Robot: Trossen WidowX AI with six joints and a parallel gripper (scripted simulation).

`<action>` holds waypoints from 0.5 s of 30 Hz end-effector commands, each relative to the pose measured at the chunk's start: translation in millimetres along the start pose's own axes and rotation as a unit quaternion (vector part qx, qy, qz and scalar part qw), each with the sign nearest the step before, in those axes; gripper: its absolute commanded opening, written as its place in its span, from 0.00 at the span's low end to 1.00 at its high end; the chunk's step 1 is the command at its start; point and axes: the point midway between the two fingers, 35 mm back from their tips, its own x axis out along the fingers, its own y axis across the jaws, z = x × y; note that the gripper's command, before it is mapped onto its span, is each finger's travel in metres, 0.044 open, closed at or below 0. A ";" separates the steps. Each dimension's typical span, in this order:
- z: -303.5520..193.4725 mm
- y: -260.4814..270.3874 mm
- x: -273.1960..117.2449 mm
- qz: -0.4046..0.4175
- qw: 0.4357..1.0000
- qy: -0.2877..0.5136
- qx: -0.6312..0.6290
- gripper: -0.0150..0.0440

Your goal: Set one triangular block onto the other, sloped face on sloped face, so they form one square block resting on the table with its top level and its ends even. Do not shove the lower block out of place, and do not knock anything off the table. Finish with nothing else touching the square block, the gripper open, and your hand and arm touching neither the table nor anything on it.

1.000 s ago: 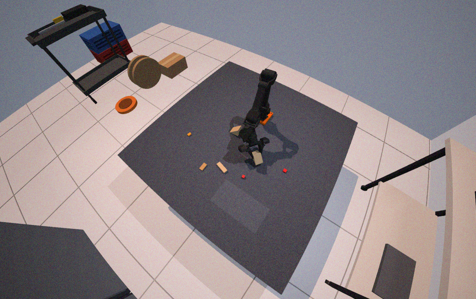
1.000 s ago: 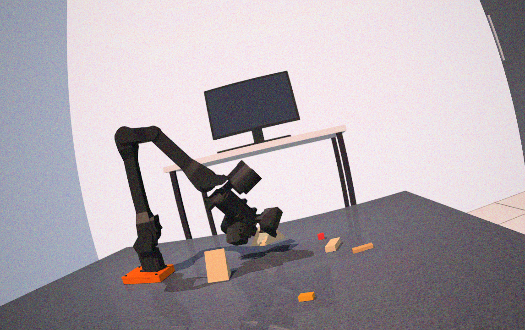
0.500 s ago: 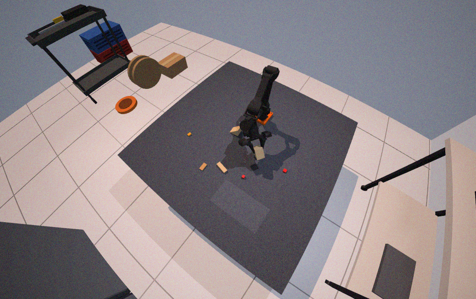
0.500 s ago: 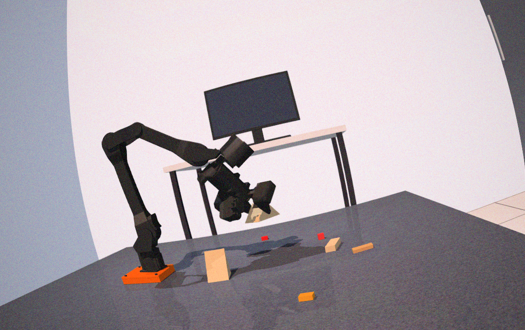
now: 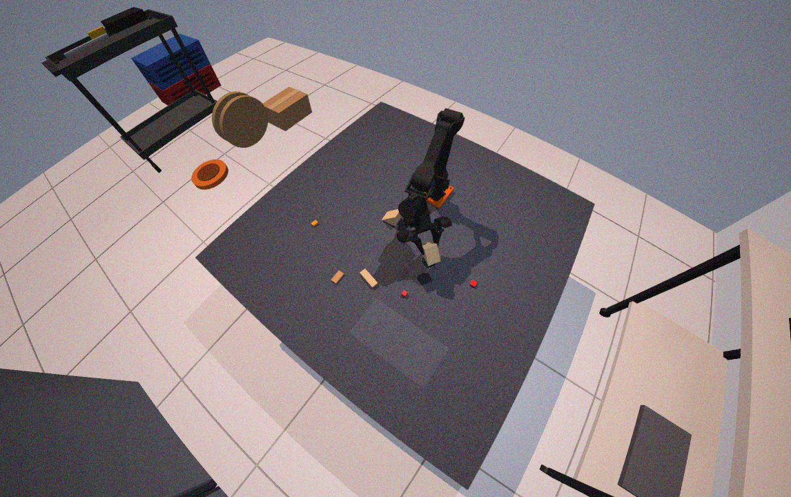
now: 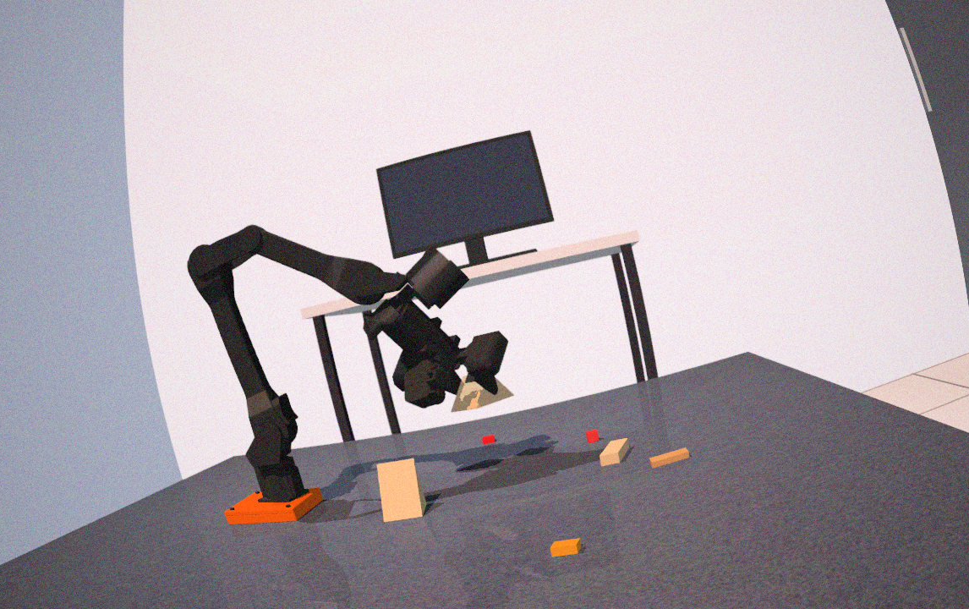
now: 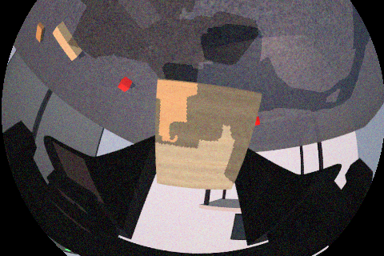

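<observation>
One triangular block is held up off the table. My gripper is shut on it, with one finger at each end. In the exterior view the block hangs in the air, its triangular end showing and its underside a little tilted. The other triangular block stands on the table near the arm's orange base, with a broad face towards the exterior view. It does not show in the wrist view.
Two red cubes lie beyond the held block. A pale oblong block and a thin orange-brown block lie beside them. A small orange block lies apart.
</observation>
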 end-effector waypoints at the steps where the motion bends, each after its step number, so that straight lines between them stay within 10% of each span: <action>1: -2.8 2.2 0.4 0.001 0.999 -0.008 -0.049 0.25; 15: -5.4 3.3 5.9 -0.019 0.962 -0.050 -0.268 0.25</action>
